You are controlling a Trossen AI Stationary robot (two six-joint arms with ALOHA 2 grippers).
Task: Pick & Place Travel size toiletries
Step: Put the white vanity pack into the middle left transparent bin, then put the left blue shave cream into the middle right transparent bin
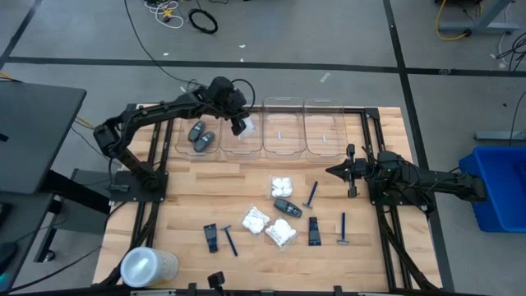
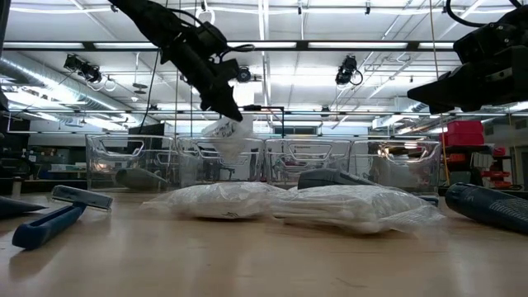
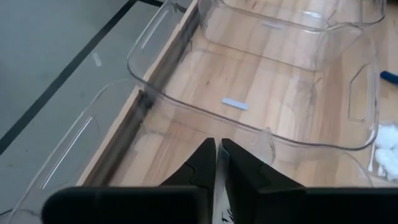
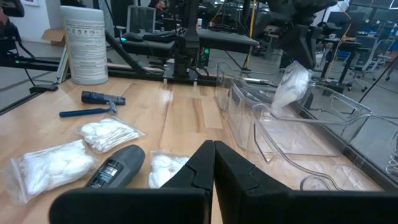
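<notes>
My left gripper is over the second clear bin from the left at the table's far edge, shut on a white crinkly packet. Two dark grey oval cases lie in the leftmost bin. My right gripper hovers shut and empty near the table's right side. On the table lie white packets, a grey case, blue razors and black tubes. My left gripper pinches the white packet by its upper end between the two fingers, coming from above and slanting down. The packet hangs below the fingers, lifted clear above the bin. In the left wrist view only a thin white sliver shows between the fingers.
Four clear bins stand in a row along the far edge; the third and fourth hold nothing. A large translucent round container lies at the near left corner. A black camera or mount sits at the near edge.
</notes>
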